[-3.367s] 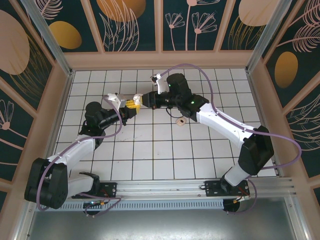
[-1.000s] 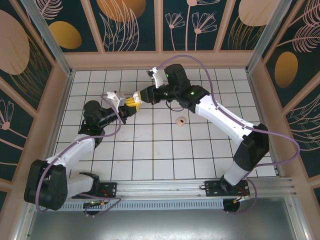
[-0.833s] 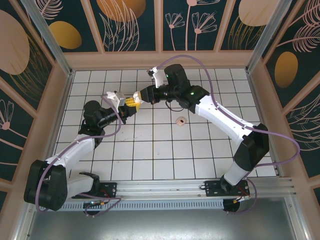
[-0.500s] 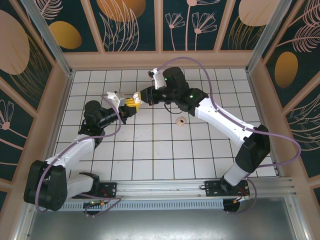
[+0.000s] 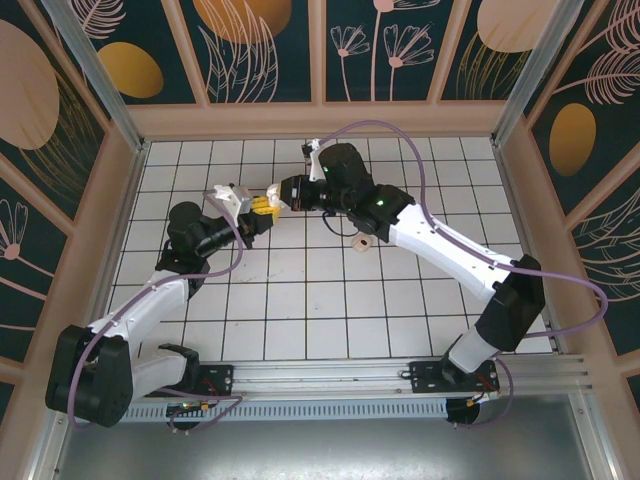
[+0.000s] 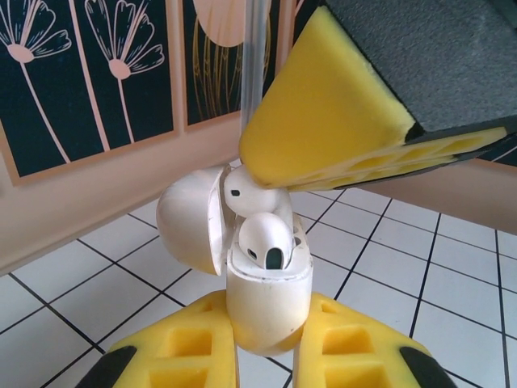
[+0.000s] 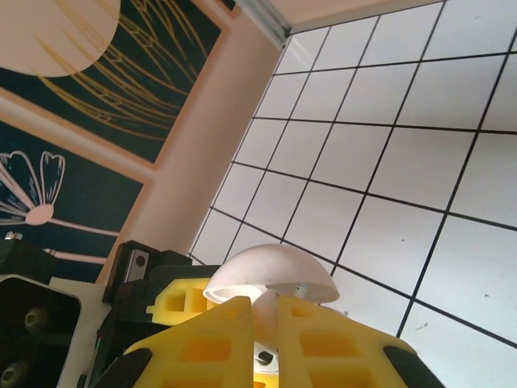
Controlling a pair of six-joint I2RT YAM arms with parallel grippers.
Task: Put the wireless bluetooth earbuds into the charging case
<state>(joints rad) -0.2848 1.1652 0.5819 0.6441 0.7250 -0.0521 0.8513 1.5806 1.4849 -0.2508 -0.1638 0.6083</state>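
Note:
My left gripper [image 6: 266, 325] is shut on the white charging case [image 6: 266, 299], holding it upright with its lid [image 6: 187, 218] swung open to the left. One white earbud [image 6: 262, 238] sits in the near slot of the case. A second earbud [image 6: 246, 192] stands just behind it at the case mouth, pinched by my right gripper [image 7: 264, 303], whose yellow fingers [image 6: 323, 121] come down from the upper right. In the right wrist view that earbud [image 7: 265, 325] shows between the pads, under the domed lid [image 7: 271, 275]. Seen from above, the left gripper [image 5: 258, 208] and right gripper [image 5: 278, 196] meet tip to tip.
A small round pinkish piece [image 5: 362, 242] lies on the white grid table [image 5: 300, 300], right beside the right forearm. Wooden walls [image 5: 320, 120] with dark flower panels close in the back and sides. A metal rail [image 5: 330, 378] runs along the near edge.
The right arm's wrist and forearm have barely moved, still lying next to the pinkish piece. Both grippers stay tip to tip at the case.

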